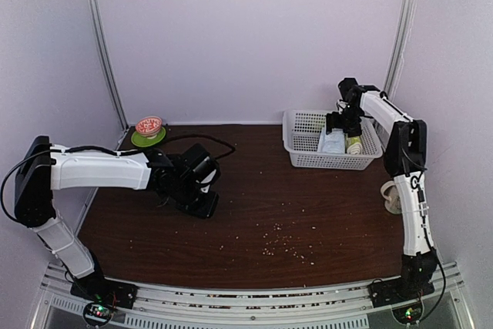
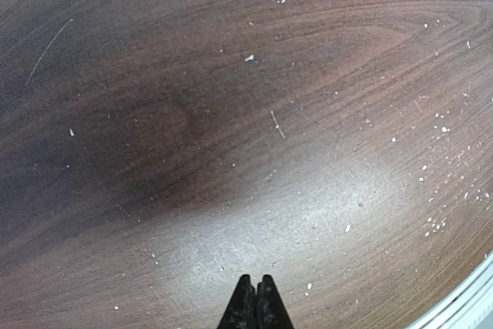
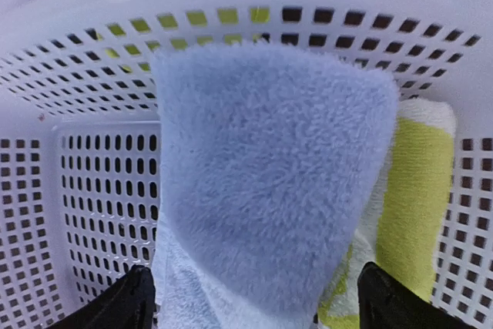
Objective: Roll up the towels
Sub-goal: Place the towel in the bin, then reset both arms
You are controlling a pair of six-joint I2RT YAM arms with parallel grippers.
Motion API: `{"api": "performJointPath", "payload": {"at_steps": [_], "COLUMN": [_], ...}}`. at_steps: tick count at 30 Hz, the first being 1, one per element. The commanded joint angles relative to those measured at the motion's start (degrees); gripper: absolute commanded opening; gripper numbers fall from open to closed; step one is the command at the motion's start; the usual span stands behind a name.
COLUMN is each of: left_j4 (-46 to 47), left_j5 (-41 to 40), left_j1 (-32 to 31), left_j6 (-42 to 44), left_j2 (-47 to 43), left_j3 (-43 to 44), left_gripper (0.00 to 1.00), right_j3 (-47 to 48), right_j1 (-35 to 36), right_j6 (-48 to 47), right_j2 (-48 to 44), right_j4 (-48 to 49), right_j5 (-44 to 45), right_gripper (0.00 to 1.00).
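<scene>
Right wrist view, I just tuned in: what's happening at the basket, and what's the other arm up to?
The right gripper is open over the white basket, its jaws standing either side of the rolled pale-blue towel. The lime-green towel sits rolled beside it in the same basket. The left gripper is shut and empty, low over the wooden table, away from the basket.

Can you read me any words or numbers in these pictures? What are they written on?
No readable text anywhere.
Blue towel: plain fluff, no words showing.
Green towel: green and white only, no letters.
White basket: no label in view.
Small red dish at the back: pattern too small to read.
</scene>
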Motion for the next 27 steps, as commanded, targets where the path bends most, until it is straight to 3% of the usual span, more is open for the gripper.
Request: {"api": "performJointPath", "payload": {"at_steps": [1, 5, 8, 14, 16, 19, 22, 27], "left_j4": [1.41, 1.64, 3.09, 10.56, 12.16, 15.06, 13.57, 11.58], "left_j5": [-0.74, -2.18, -4.69, -5.05, -1.98, 0.80, -2.31, -6.94], "left_j1": [-0.42, -0.42, -0.35, 5.10, 8.83, 12.75, 13.20, 13.21], "left_j6": [0.17, 0.07, 0.23, -2.38, -4.32, -4.08, -1.64, 1.72], "left_j2": [-1.60, -3.06, -5.79, -15.64, -18.92, -22.34, -24.75, -27.07], "left_j3": [0.85, 0.72, -0.15, -5.59, -7.97, -10.84, -10.83, -10.54], "left_gripper": [0.00, 0.00, 0.05, 0.22, 0.42, 0.51, 0.63, 0.67], "right_j3": [-1.21, -4.31, -15.34, -62.53, -73.84, -86.25, -93.03, -100.03], "right_j1": [-0.33, -0.14, 1.24, 8.94, 10.24, 12.54, 13.89, 14.33], "right_j6": [1.29, 3.98, 6.24, 9.46, 12.40, 15.43, 17.10, 17.45], "right_j2": [-11.97, -19.38, -30.24, -65.66, -74.17, -84.11, -90.51, -98.37], "right_j4": [1.24, 2.18, 8.29, 40.40, 45.60, 48.36, 46.58, 45.36], "right_j5": [4.46, 4.15, 2.75, 8.82, 9.10, 10.70, 11.29, 12.81], "right_gripper": [1.00, 1.00, 1.00, 1.00, 1.00, 1.00, 1.00, 1.00]}}
